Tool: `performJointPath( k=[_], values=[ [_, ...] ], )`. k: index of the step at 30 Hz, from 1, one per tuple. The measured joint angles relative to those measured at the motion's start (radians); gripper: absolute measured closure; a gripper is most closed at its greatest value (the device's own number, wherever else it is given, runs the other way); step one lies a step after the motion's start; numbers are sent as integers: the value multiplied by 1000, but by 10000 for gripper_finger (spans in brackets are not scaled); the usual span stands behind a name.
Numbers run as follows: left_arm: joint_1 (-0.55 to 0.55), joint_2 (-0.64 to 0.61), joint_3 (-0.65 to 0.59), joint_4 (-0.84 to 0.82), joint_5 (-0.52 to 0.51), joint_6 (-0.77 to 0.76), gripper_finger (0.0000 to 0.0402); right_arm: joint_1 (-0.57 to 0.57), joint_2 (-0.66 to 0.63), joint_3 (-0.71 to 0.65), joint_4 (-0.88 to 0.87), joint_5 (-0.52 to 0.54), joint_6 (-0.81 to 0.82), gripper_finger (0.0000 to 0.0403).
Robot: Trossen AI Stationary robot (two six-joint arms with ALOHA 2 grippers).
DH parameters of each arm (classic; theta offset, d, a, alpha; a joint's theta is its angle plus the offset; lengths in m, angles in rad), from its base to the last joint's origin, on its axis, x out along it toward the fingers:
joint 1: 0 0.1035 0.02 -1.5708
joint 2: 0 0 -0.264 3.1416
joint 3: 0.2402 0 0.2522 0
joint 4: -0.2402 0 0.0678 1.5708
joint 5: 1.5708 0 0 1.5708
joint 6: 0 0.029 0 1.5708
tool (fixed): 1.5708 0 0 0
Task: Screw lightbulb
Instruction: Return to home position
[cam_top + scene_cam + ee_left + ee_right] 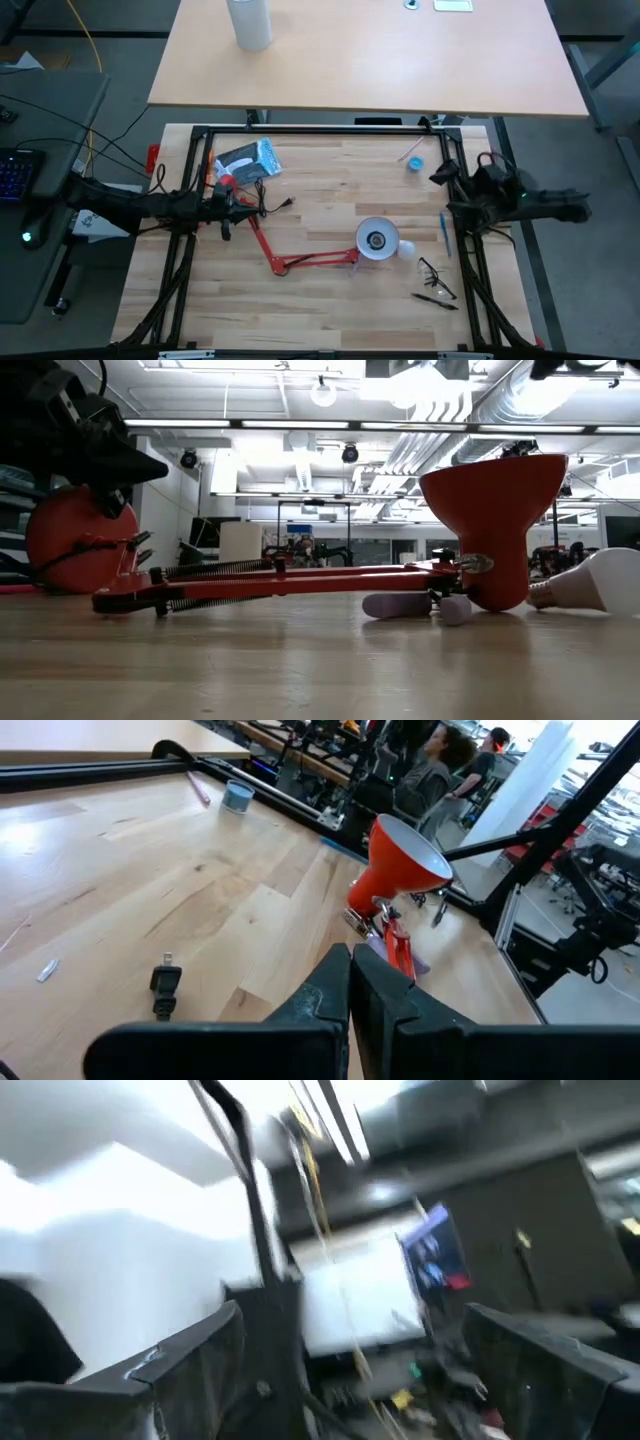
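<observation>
Small white lightbulb (406,247) loose beside red lamp's shade (377,240): liable to roll if nudged. Left gripper (350,958) closed empty, right gripper (352,1318) spread open.

Straight ahead of the left gripper (350,958), fingers pressed together, the pale wooden tabletop (150,860) lies open up to the black frame rail (100,770). A small black two-pin plug (165,985) lies close on one side. On the other, the red spring-armed desk lamp (398,870) lies across the way, the small white lightbulb (406,247) against its shade. The right gripper (352,1315), fingers spread, is high above the table's edge. A small blue round object (414,163) and a thin pink pen (408,152) lie near it, a blue pen (443,235) and black wire-framed glasses (435,272) farther off, with bare wood between.
</observation>
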Motion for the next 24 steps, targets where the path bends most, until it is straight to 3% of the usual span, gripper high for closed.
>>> performJointPath(
  k=[4, 9, 15, 22, 24],
  values=[
    [0, 0, 0, 0, 0, 0, 401, -62, -33, -230, 287, -52, 109, 39],
    [0, 0, 0, 0, 0, 1, 401, -147, -32, -333, 333, -138, 130, 39],
    [0, 0, 0, -1, 2, 0, 401, -219, -31, -332, 29, -143, -152, 39],
    [0, 0, 0, -2, 2, 1, 401, -227, -29, -332, -342, -143, -179, 39],
    [0, 0, 0, -3, 2, 1, 401, -226, -15, -331, -356, -130, -183, 39]
  ],
)
